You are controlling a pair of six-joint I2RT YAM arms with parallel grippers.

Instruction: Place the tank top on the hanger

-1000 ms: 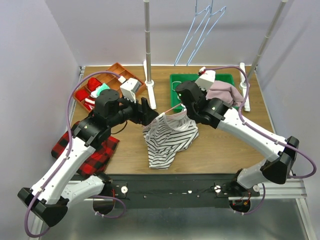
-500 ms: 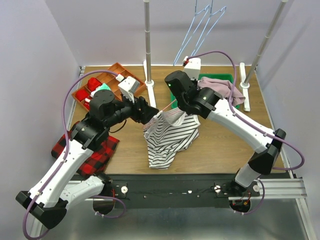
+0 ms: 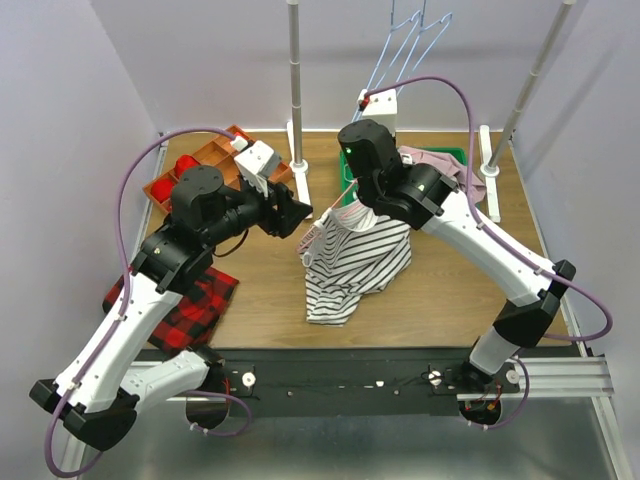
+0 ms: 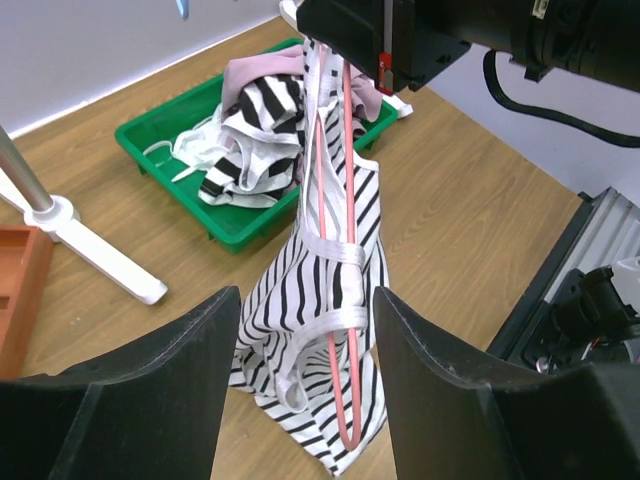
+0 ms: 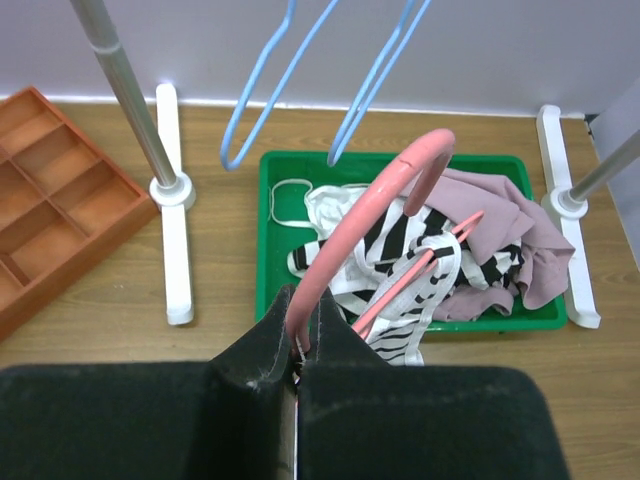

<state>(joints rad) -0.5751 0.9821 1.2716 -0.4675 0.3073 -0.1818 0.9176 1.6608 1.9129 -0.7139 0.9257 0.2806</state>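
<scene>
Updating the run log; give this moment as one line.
right tool: shut on hanger | tank top: straps over hanger, hanging | left tool: open beside tank top

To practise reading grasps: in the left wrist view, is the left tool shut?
No: the left tool shows fingers wide apart, the tank top hanging beyond them.

Green tray (image 5: pixel 275 235), orange box (image 5: pixel 55 195), blue hangers (image 3: pixel 398 55), plaid cloth (image 3: pixel 195 305)
</scene>
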